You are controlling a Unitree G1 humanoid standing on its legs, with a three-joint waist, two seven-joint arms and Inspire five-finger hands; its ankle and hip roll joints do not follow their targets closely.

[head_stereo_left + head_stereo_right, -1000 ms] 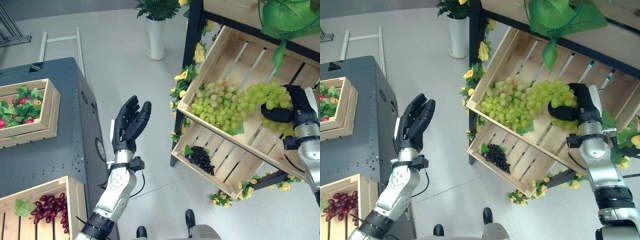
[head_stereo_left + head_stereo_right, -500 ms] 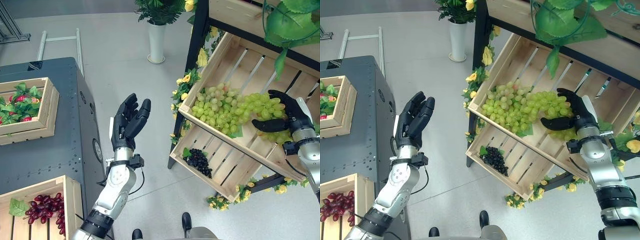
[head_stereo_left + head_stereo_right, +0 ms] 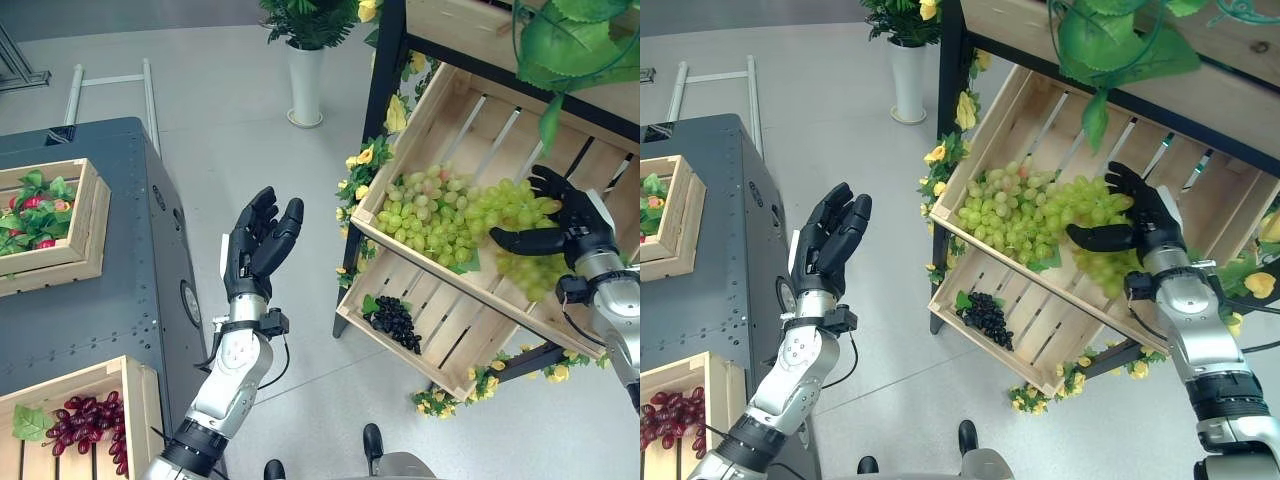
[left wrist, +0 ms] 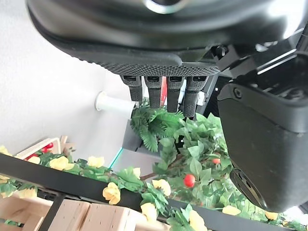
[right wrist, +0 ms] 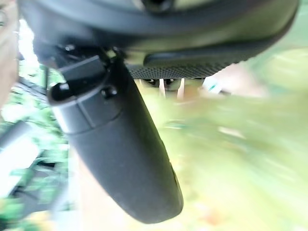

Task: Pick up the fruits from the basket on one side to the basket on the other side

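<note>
Right robot hand (image 3: 560, 222) now at the green grapes (image 3: 455, 212), fingers spread, holding nothing. Left robot hand (image 3: 258, 245) open, idle in mid-air. Grasp apparently just released.

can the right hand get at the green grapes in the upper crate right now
Probably yes. The right hand is open right at the green grapes in the upper crate, thumb spread, with nothing between them.

Right hand (image 3: 568, 222) is opening up: a second ago it was curled down over the green grapes (image 3: 520, 205) in the upper crate (image 3: 455, 110), now fingers are spreading and lifting, thumb stretching out across the bunch. Bunch is shifting slightly left under it. Camera is drifting too, so whole scene is sliding.
</note>
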